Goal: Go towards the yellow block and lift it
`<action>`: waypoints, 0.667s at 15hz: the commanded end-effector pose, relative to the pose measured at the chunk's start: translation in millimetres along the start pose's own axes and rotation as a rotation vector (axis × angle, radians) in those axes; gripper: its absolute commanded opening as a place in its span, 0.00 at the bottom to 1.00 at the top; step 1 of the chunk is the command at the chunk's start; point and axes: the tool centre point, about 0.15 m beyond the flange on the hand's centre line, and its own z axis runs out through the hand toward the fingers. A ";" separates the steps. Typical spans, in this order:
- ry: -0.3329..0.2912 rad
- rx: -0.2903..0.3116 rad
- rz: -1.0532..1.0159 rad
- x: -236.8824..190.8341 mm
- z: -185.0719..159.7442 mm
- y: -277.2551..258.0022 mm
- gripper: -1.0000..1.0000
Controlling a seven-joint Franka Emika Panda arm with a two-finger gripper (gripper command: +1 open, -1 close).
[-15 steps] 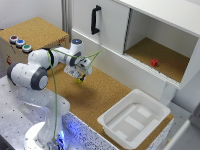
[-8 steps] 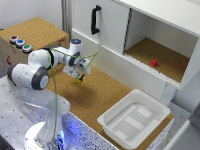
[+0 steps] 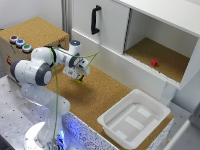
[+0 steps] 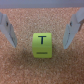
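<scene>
A cork-topped bench (image 3: 100, 97) is seen. On it a white tray (image 3: 134, 122) is set toward the exterior view's right. The yellow block (image 4: 43, 44), apparently marked "T", lies on the cork.

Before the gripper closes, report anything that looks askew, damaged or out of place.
Nothing looks damaged or spilled. The yellow block sits flat on the cork between the open fingers of the gripper, slightly off-centre. It bears a T mark. The small red block lies alone inside the open cabinet.
</scene>
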 end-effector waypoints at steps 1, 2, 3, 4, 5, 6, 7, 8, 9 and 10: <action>-0.058 -0.036 0.014 18.0 27.5 -2.7 1.00; -0.060 -0.035 0.014 17.0 28.9 -2.8 1.00; -0.058 -0.037 0.016 17.6 28.7 -2.8 1.00; -0.056 -0.037 0.017 18.7 27.9 -3.3 0.00; -0.053 -0.035 0.019 19.5 27.5 -3.3 0.00; -0.050 -0.038 0.016 21.0 27.3 -3.9 0.00; -0.050 -0.041 0.012 21.7 28.7 -3.9 0.00; -0.050 -0.039 0.013 22.4 29.6 -4.0 0.00; -0.049 -0.043 0.011 22.8 29.7 -4.5 0.00; -0.047 -0.042 0.011 23.0 29.5 -5.1 0.00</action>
